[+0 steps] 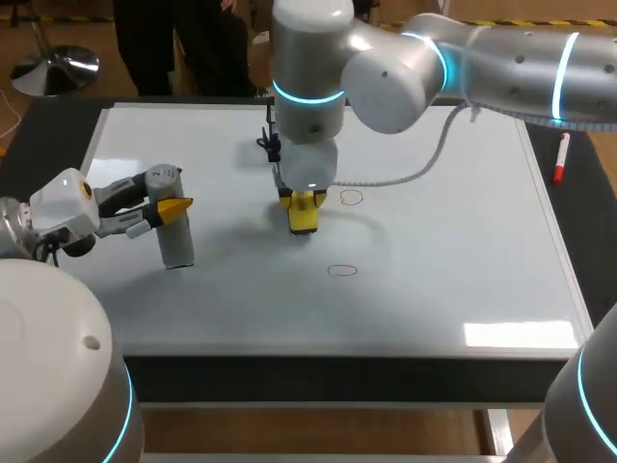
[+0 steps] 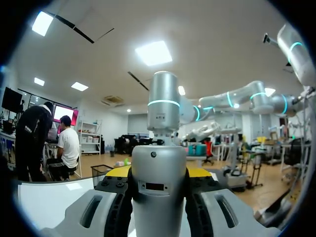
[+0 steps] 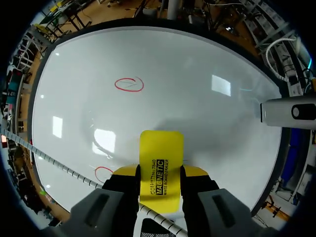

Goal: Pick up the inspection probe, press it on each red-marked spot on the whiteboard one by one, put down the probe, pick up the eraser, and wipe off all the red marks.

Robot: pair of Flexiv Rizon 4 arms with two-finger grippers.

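The grey cylindrical probe (image 1: 176, 231) stands upright at the whiteboard's (image 1: 434, 260) left side, with my left gripper (image 1: 166, 210) shut on its upper part. In the left wrist view the probe (image 2: 159, 197) fills the gap between that gripper's (image 2: 159, 174) fingers. My right gripper (image 1: 302, 204) points down over the board's middle, shut on the yellow eraser (image 1: 303, 218). In the right wrist view the eraser (image 3: 161, 168) sticks out ahead of the gripper (image 3: 159, 174) to the board (image 3: 197, 59). Two red circles (image 1: 351, 198) (image 1: 342, 270) lie to its right. One red circle (image 3: 129, 84) is ahead of the eraser, another (image 3: 103, 174) beside it.
A red marker pen (image 1: 560, 159) lies on the dark table just off the board's right edge. A white cable (image 1: 405, 178) hangs from my right arm over the board. The probe (image 3: 289, 113) shows at the side of the right wrist view.
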